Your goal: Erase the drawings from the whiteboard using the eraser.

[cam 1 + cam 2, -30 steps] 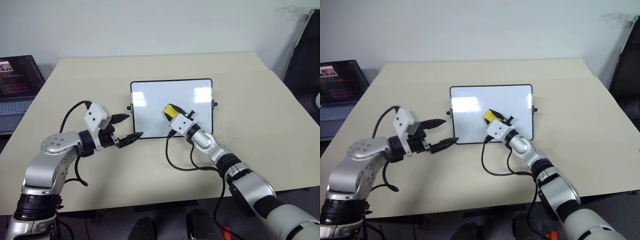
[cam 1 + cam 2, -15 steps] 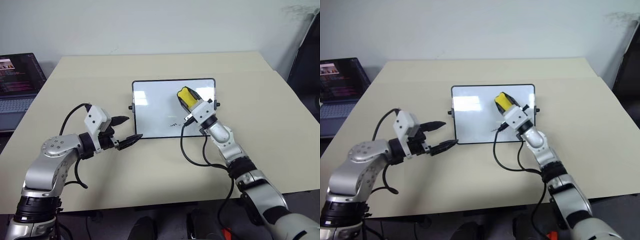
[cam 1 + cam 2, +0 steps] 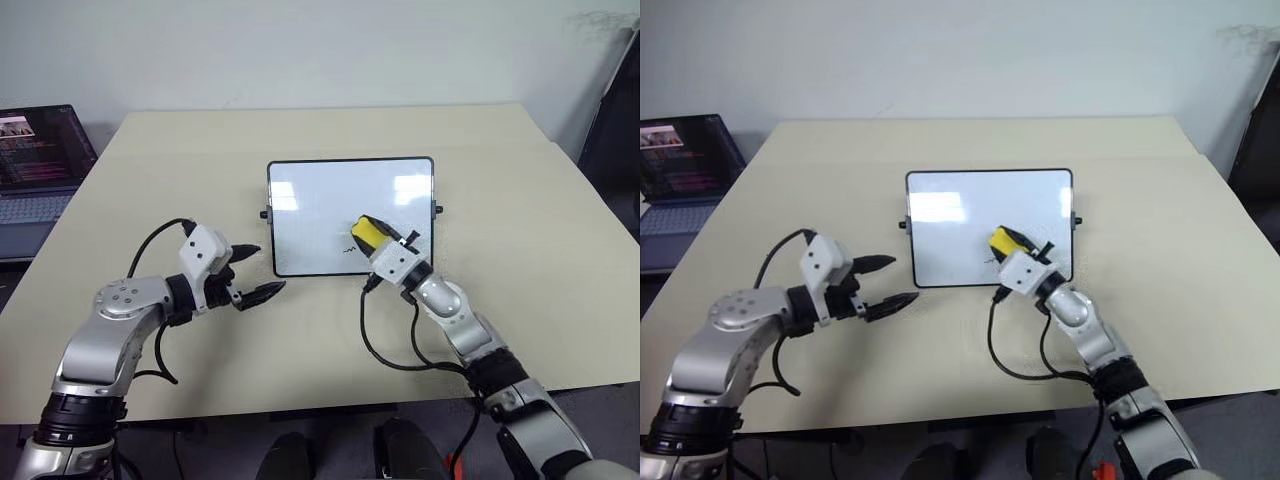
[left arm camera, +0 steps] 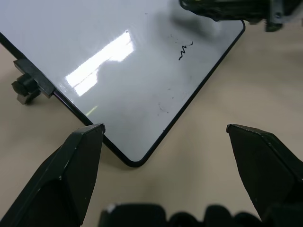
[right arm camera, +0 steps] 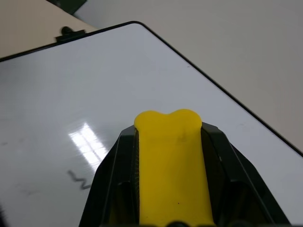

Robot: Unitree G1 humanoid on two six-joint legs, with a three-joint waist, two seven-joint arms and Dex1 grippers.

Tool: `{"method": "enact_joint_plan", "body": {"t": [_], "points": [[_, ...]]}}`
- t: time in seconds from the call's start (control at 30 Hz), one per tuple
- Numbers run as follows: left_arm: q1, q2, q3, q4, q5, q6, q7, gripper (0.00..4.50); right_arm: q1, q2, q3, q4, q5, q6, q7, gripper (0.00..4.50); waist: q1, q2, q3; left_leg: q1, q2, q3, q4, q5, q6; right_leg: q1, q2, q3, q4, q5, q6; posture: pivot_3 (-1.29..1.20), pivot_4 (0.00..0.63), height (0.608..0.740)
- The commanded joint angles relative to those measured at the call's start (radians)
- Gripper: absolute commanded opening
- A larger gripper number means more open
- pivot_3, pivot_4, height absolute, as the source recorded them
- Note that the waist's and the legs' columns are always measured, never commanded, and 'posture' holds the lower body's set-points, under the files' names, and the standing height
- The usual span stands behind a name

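The whiteboard (image 3: 320, 205) lies flat in the middle of the table. One drawing, a small black squiggle (image 3: 347, 248), sits near its front edge, also seen in the left wrist view (image 4: 184, 51). My right gripper (image 3: 373, 233) is shut on the yellow eraser (image 3: 367, 230), which is over the board's front right part, just right of the squiggle. The right wrist view has the eraser (image 5: 173, 161) between the black fingers, with the squiggle (image 5: 78, 178) beside it. My left gripper (image 3: 268, 268) is open and holds nothing, just off the board's front left corner (image 4: 135, 163).
A laptop (image 3: 40, 160) with a lit screen stands off the table's far left. A dark object (image 3: 615, 110) stands at the far right. Black cables (image 3: 385, 345) hang from both wrists over the table. Bare tabletop lies around the board on all sides.
My right gripper carried the eraser from the board's middle to its far right part, then back to the front edge. My left gripper sank a little.
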Motion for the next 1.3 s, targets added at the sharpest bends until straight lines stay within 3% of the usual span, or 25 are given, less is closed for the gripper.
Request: {"method": "enact_joint_plan", "body": {"t": [0.03, 0.33, 0.57, 0.77, 1.07, 1.2, 1.3], "points": [[-0.014, 0.021, 0.012, -0.013, 0.006, -0.016, -0.015, 4.50, -0.084, 0.021, -0.002, 0.134, -0.027, -0.061, -0.083, 1.34, -0.001, 0.000, 0.000, 0.000, 0.000, 0.000, 0.000, 0.000, 0.000, 0.000, 0.000, 0.000, 0.000, 0.000, 0.000, 0.00, 0.150, 0.740], [-0.016, 0.025, 0.019, -0.025, 0.003, -0.001, -0.025, 4.50, -0.162, 0.079, 0.072, 0.470, -0.071, -0.176, -0.107, 1.34, -0.010, -0.002, -0.001, 0.002, 0.000, 0.002, 0.000, 0.000, 0.001, 0.001, 0.000, 0.001, 0.001, 0.000, 0.000, 0.00, 0.150, 0.740], [-0.007, 0.023, 0.027, -0.052, -0.046, 0.027, -0.049, 4.50, -0.157, 0.092, 0.177, 0.586, -0.162, -0.185, -0.107, 1.34, -0.018, -0.003, -0.002, 0.007, 0.000, 0.002, 0.001, 0.000, 0.002, 0.004, 0.001, 0.001, 0.006, 0.001, -0.001, 0.00, 0.150, 0.740], [-0.008, 0.021, 0.028, -0.049, -0.042, 0.028, -0.045, 4.50, -0.178, 0.071, 0.170, 0.562, -0.145, -0.240, -0.134, 1.33, -0.020, -0.003, -0.002, 0.025, 0.000, 0.001, -0.001, 0.000, 0.002, 0.023, 0.002, 0.001, 0.004, 0.001, -0.001, 0.00, 0.150, 0.740], [0.011, 0.025, 0.042, -0.037, -0.043, 0.022, -0.049, 4.50, -0.221, -0.011, 0.079, 0.378, -0.128, -0.303, -0.273, 1.33, -0.006, -0.002, -0.001, 0.014, 0.000, 0.000, -0.002, 0.000, 0.001, 0.012, 0.002, 0.001, 0.002, 0.000, -0.001, 0.00, 0.150, 0.740], [0.020, 0.027, 0.037, -0.020, -0.032, 0.013, -0.056, 4.50, -0.301, 0.022, 0.044, 0.455, -0.100, -0.228, -0.270, 1.33, -0.014, -0.002, -0.001, 0.013, 0.001, 0.002, -0.008, 0.000, 0.001, 0.008, 0.002, 0.002, -0.001, -0.001, -0.002, 0.00, 0.150, 0.740], [0.021, 0.027, 0.036, -0.010, -0.029, 0.009, -0.058, 4.50, -0.362, 0.061, 0.049, 0.542, -0.098, -0.174, -0.245, 1.33, -0.020, -0.002, -0.001, 0.002, 0.001, 0.003, -0.006, 0.002, -0.003, -0.002, 0.001, 0.002, 0.000, -0.001, -0.002, 0.00, 0.150, 0.740]]}}
